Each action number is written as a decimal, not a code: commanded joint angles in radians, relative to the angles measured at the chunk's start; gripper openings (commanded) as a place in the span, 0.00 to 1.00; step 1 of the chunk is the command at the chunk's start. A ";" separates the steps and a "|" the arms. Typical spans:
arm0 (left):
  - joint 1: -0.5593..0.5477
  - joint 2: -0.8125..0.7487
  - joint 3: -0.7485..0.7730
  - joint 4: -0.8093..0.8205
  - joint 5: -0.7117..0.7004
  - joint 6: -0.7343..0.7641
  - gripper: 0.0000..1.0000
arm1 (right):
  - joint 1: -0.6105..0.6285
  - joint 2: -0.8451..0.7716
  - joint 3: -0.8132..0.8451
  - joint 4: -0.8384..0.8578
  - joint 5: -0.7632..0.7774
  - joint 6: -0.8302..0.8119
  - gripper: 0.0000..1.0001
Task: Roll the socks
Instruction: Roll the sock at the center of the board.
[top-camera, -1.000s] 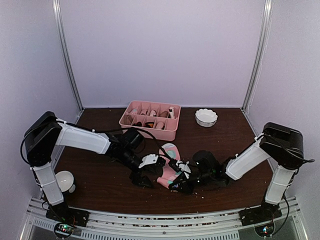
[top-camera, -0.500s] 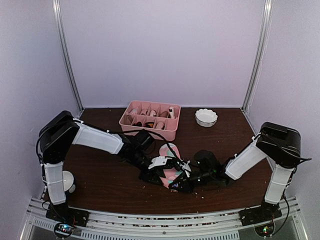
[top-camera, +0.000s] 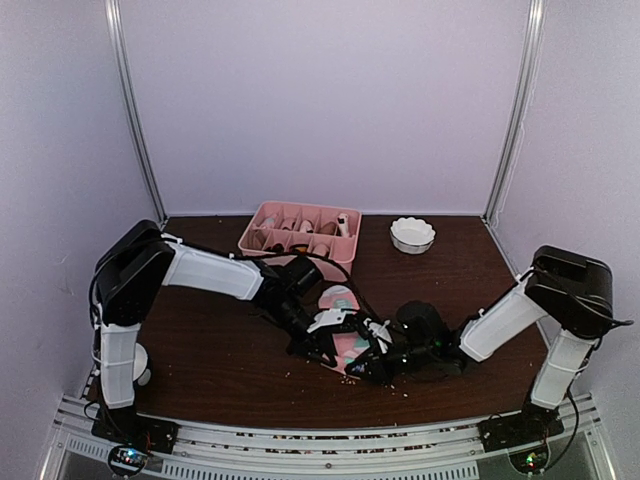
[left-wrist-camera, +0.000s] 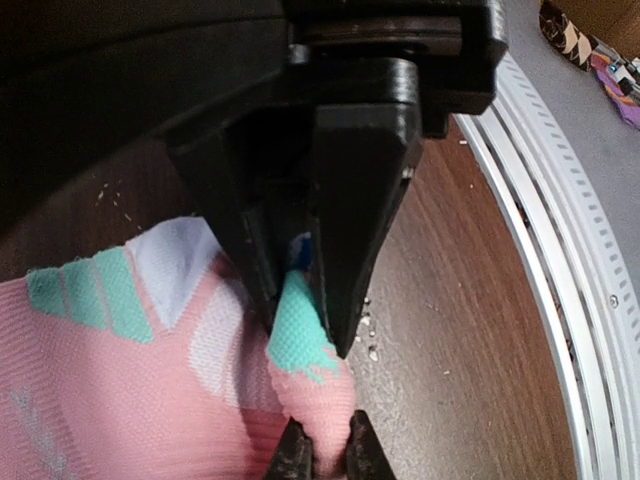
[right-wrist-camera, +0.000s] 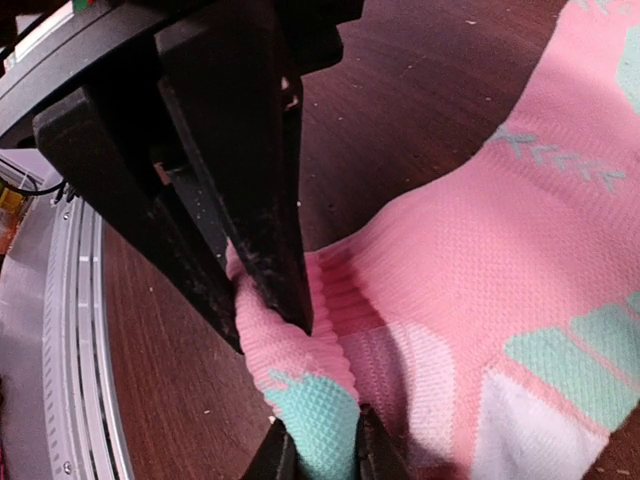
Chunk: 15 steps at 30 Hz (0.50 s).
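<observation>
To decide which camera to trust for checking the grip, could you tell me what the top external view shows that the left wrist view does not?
Only the top external view: the pink tray and the white bowl at the back of the table. Only the left wrist view: the right gripper clamped on the teal tip of the pink sock, with the left gripper pinching the pink fabric close by. Both: the pink sock lying on the brown table.
</observation>
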 joint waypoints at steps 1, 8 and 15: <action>0.014 0.064 0.056 -0.097 -0.049 -0.109 0.00 | 0.047 -0.050 -0.088 -0.161 0.197 -0.116 0.20; 0.015 0.104 0.065 -0.193 -0.115 -0.101 0.00 | 0.063 -0.248 -0.176 -0.129 0.388 -0.158 1.00; 0.017 0.136 0.070 -0.255 -0.068 -0.102 0.00 | 0.072 -0.415 -0.218 -0.164 0.557 -0.191 1.00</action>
